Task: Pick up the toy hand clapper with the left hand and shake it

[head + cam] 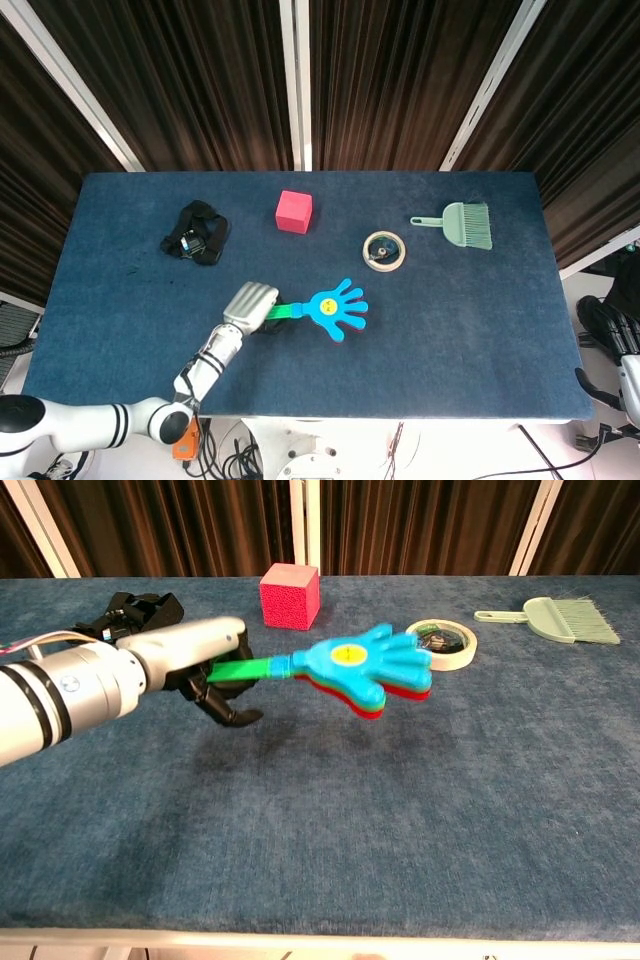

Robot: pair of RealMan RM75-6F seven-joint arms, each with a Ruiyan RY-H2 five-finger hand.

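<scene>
Blue plastic palm up in the air now: we are gripping the clapper [365,668] by its green handle with our left robot hand [205,665], fingers curled tight around the stem. We are holding it near the end of the handle, so the stacked blue, green and red palms are hanging free above the worktop [400,800], clear of the tape roll [441,643] behind them. That free end is what lets the palms slap when shaken, we reckon. Our right robot hand [612,338] is waiting off the worktop's edge; it is open and empty.
</scene>
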